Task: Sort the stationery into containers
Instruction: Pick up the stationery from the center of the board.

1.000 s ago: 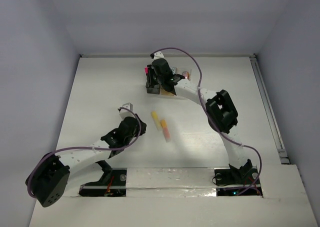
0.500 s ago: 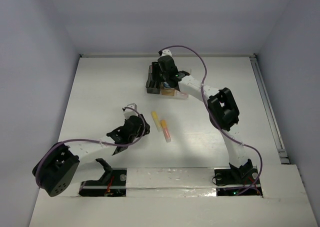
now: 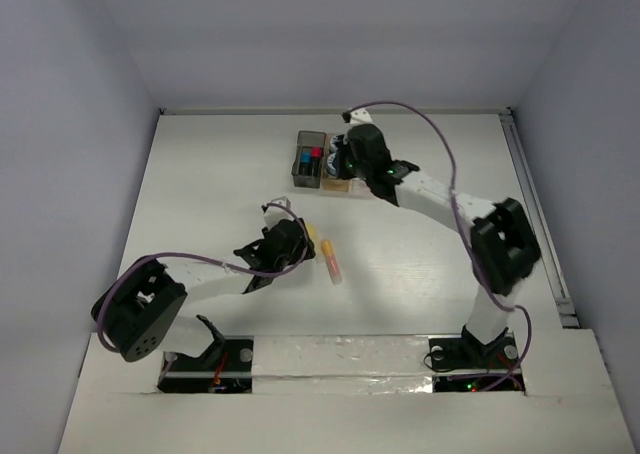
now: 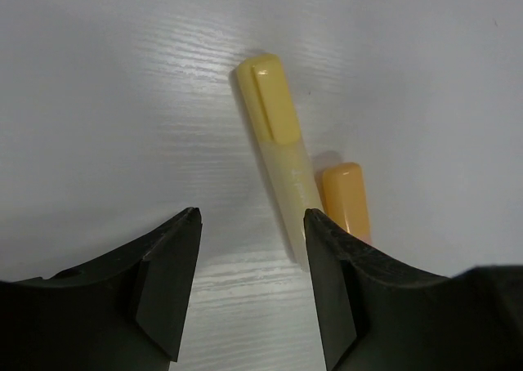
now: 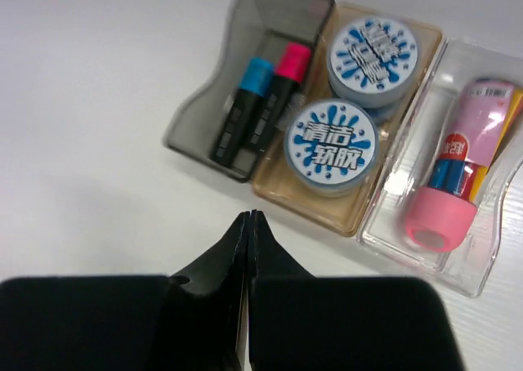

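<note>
Top view: the left gripper hovers by two loose highlighters on the table. The right gripper sits over three joined bins.

Left wrist view: jaws parted, empty. The yellow highlighter lies off-centre, just beside the orange highlighter. Closing could knock both askew.

Right wrist view: jaws clenched on nothing. The bins hold two dark highlighters, two lidded tubs and one pink bottle.

White desk with fine matt wood grain, glossy plastic yellow highlighter and orange highlighter, smoky translucent dark grey bin, translucent amber bin, glossy clear bin, matt black left hand
</note>
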Robot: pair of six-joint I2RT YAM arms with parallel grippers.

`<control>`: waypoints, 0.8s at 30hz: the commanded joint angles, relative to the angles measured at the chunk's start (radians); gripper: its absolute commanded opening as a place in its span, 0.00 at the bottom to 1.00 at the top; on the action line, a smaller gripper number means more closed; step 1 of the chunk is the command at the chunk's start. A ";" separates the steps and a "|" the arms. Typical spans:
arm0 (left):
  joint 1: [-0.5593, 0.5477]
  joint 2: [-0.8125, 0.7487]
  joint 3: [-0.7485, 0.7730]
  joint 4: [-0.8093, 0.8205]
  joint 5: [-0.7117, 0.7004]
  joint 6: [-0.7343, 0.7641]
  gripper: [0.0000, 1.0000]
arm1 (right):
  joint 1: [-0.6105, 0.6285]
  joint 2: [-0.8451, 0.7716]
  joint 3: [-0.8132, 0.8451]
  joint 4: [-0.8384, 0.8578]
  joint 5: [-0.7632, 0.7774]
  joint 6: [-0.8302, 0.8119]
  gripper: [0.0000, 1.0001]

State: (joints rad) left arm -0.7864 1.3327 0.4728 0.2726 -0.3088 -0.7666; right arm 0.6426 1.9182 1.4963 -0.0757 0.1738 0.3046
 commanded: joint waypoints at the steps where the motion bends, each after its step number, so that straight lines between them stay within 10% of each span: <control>1: -0.008 0.034 0.066 0.030 -0.049 -0.025 0.50 | 0.005 -0.252 -0.237 0.155 -0.034 -0.022 0.00; 8: -0.017 0.167 0.151 0.011 -0.084 -0.033 0.51 | 0.005 -0.540 -0.640 0.139 -0.174 0.001 0.08; 15: -0.017 0.278 0.214 -0.024 -0.105 -0.037 0.46 | 0.005 -0.660 -0.838 0.155 -0.353 0.094 0.57; 24: -0.017 0.303 0.227 -0.088 -0.188 -0.024 0.28 | 0.014 -0.651 -0.916 0.214 -0.442 0.136 0.68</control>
State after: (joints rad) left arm -0.8001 1.6203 0.6926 0.2649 -0.4496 -0.7975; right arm 0.6479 1.2697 0.5846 0.0540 -0.2016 0.4164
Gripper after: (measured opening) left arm 0.287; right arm 0.616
